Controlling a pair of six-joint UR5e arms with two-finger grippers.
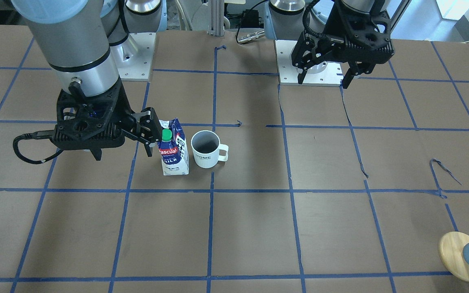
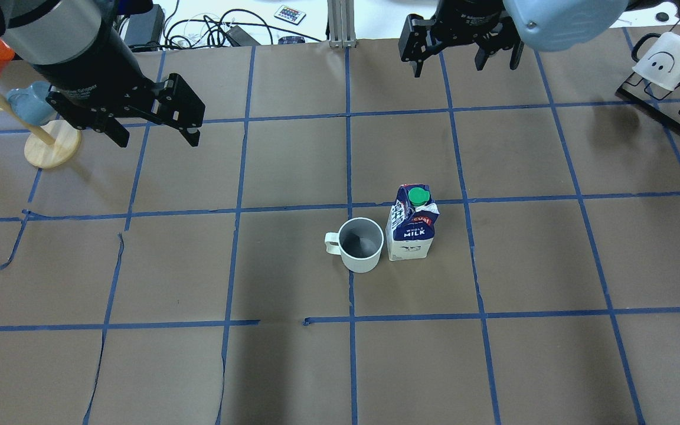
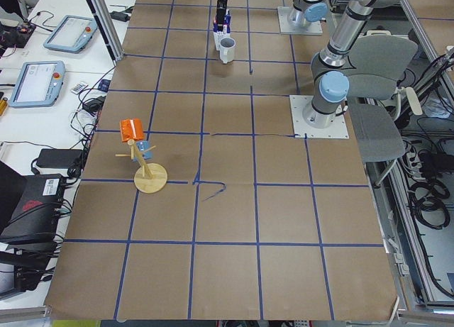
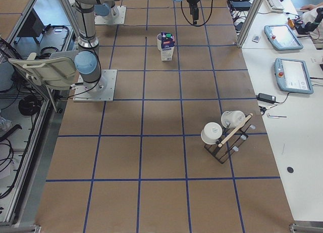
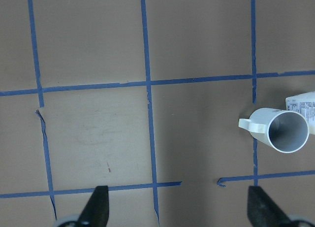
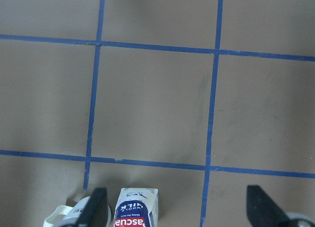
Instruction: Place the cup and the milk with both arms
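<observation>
The white cup [image 2: 362, 245] marked "HOME" stands upright near the table's middle, its handle pointing away from the milk. The blue and white milk carton [image 2: 412, 230] with a green cap stands upright right beside it. Both also show in the front view, cup [image 1: 206, 148] and milk [image 1: 174, 148]. My left gripper [image 2: 157, 141] is open and empty, held high and well away from the cup, which shows at the right of its wrist view [image 5: 280, 131]. My right gripper [image 2: 464, 68] is open and empty, high above the table; the milk [image 6: 135, 210] shows at the bottom of its wrist view.
A wooden-based stand [image 2: 51, 147] with a blue-grey cup and an orange cup is at the robot's far left. A black rack with white mugs [image 2: 664, 65] is at the far right. Brown paper with blue tape lines covers the table, torn in places.
</observation>
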